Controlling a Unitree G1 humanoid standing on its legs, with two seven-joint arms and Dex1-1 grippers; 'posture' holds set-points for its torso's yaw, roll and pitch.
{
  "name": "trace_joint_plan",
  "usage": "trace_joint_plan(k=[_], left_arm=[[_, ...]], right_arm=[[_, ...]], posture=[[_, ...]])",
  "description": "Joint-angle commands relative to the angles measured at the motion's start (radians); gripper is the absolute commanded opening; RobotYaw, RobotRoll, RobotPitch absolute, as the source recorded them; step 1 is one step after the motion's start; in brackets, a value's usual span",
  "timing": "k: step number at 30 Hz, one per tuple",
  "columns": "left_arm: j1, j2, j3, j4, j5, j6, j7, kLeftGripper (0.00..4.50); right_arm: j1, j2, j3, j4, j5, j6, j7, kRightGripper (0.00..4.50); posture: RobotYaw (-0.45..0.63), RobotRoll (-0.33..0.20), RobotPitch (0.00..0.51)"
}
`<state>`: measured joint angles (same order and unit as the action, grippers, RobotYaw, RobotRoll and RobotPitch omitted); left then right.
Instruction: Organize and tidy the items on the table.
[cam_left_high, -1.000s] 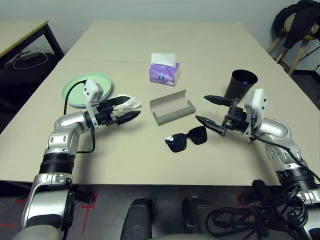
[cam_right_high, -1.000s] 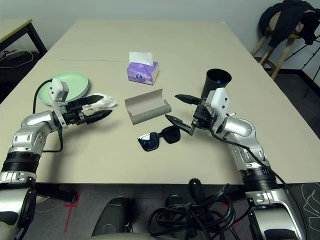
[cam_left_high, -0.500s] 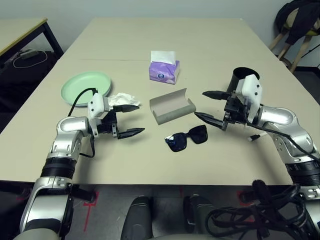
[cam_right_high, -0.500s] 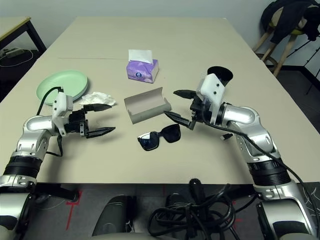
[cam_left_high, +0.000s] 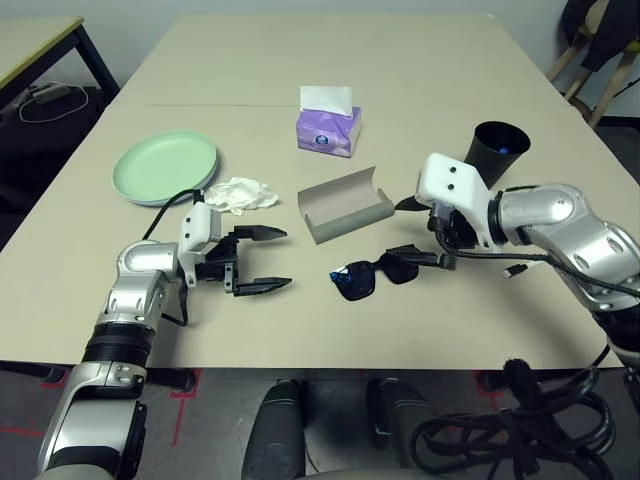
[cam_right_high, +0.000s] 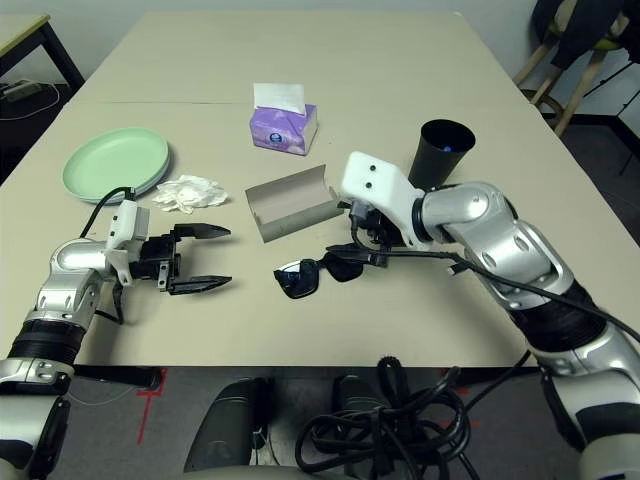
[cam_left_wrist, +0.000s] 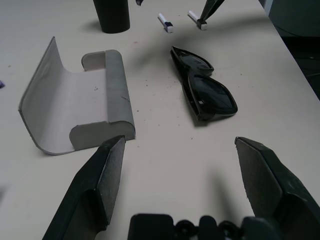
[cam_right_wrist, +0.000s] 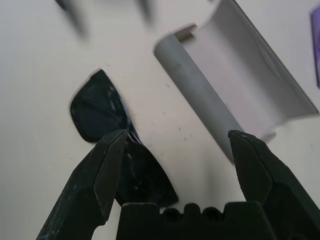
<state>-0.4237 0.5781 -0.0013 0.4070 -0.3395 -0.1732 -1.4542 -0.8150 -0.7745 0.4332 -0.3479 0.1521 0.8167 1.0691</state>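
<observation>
On the beige table, the black sunglasses lie folded near the front, just in front of the open grey glasses case. My right gripper hovers open right over the sunglasses' right end, one finger over the lens, the other by the case's right end, and nothing gripped; its wrist view shows the sunglasses and the case close below. My left gripper stands open and empty left of the sunglasses. A crumpled white tissue, a mint green plate, a black cup and a small pen also lie there.
A purple tissue box stands behind the case at mid-table. A black-legged side table sits at far left, a stool with dark clothing at far right. Cables hang below the front edge.
My right gripper has swung left and down from beside the cup to just over the sunglasses. My left gripper has drawn back from the tissue toward the front. Both stay open.
</observation>
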Motion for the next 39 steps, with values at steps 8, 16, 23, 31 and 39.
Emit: trace_joint_plan(k=[8,16,23,31,39], left_arm=[[0.044,-0.006,0.013,-0.078,-0.019,0.019,0.068,4.42],[0.041,-0.066,0.159,-0.122,-0.056,0.152,0.434,4.42],[0.039,-0.090,0.219,-0.166,-0.077,0.217,0.580,4.42],[-0.064,-0.102,0.212,-0.049,-0.020,0.244,0.715,4.42],[-0.165,-0.103,0.153,0.140,0.097,0.223,0.798,4.42]], right_arm=[[-0.070,0.018,0.083,-0.025,-0.020,0.019,0.058,4.50],[0.153,0.159,-0.197,0.018,0.105,-0.008,-0.104,4.50],[0.393,0.260,-0.386,0.023,0.235,-0.155,-0.135,4.50],[0.582,0.395,-0.441,0.160,0.217,-0.594,-0.143,4.50],[0.588,0.439,-0.430,0.264,0.200,-0.759,-0.195,4.50]], posture=[[0.10,0.000,0.176],[0.11,0.000,0.154],[0.10,0.000,0.139],[0.12,0.000,0.121],[0.12,0.000,0.117]])
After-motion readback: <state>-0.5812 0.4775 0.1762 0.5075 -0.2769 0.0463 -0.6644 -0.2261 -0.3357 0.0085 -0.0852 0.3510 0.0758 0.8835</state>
